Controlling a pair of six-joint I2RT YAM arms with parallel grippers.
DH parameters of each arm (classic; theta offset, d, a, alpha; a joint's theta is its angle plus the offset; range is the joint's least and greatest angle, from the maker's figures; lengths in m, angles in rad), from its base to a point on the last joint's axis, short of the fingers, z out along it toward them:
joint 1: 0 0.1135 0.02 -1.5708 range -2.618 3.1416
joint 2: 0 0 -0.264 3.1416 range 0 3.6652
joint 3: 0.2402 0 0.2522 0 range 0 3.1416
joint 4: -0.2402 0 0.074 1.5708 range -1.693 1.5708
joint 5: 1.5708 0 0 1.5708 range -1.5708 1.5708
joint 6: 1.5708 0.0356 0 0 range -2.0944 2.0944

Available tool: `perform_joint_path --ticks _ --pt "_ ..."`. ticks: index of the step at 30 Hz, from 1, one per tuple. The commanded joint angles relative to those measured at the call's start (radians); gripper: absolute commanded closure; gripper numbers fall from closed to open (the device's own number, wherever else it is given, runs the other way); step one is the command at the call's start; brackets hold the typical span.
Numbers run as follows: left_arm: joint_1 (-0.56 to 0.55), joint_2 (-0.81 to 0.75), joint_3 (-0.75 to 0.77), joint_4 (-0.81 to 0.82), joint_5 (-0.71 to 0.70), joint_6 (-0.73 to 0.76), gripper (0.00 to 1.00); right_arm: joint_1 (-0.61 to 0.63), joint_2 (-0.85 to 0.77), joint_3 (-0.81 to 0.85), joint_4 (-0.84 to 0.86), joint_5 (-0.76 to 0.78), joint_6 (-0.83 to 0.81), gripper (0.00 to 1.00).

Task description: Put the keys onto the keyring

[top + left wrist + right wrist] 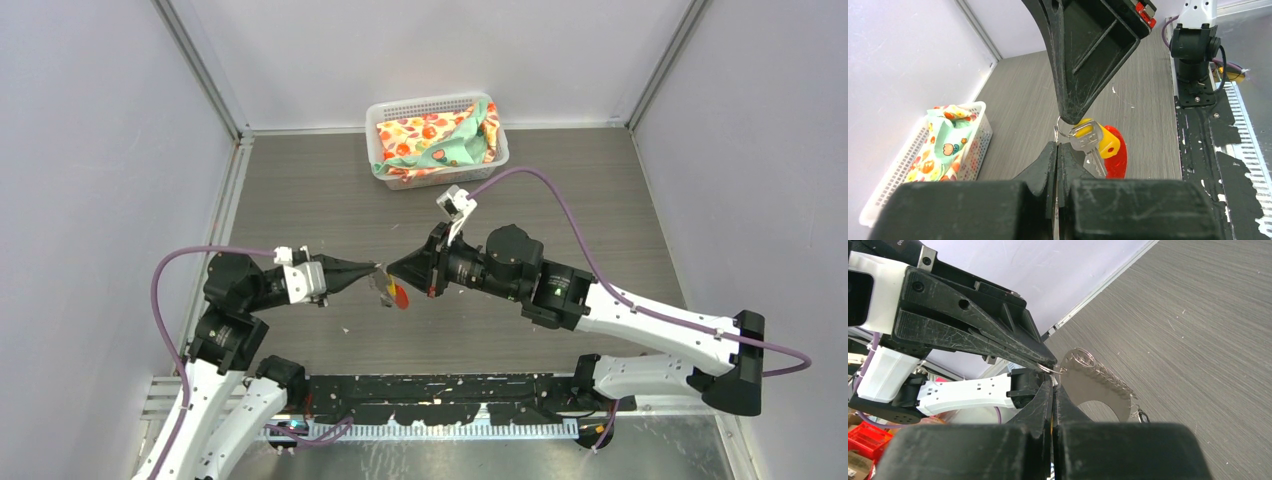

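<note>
- The table [330, 190] is walled on the left, right and far sides. Most of its grey top is bare, so there is open room on every side of the work.
- The left arm [235, 300] and the right arm [620, 310] reach in from opposite sides and meet nose to nose above the middle of the table. I judge this is so that one can steady the ring while the other works on it.
- A white basket [380, 115] holding a patterned cloth [440, 140] stands against the far wall, well apart from the grippers and out of their way.
- The left gripper [372, 267] is closed tight, its tips pinching the small ring.
- The right gripper [392, 268] is also closed tight, its tips on the same ring from the other side. Whether it clamps the ring or only touches it, I cannot tell.
- The keyring [1098, 382], a curved silver piece edged with small loops, hangs just beyond the two tips, clear of the table.
- A red tag [1118, 157] dangles behind the key.
- The silver-headed key [1090, 142] hangs from the small ring [1062, 129], blade down.
- The second key cannot be picked out.
- Judgement: the threading is under way but unfinished. The tips crowd each other, so there is little room for error there.
</note>
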Motion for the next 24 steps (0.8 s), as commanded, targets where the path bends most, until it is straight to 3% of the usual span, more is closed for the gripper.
perform_joint_path --ticks 1,24 --pt "-0.001 -0.012 0.002 0.028 0.001 0.019 0.99 -0.009 0.004 0.040 0.012 0.018 0.024 0.99" --pt "-0.001 -0.028 -0.014 -0.057 0.044 0.140 0.99 -0.016 0.024 0.048 0.029 -0.014 0.031 0.99"
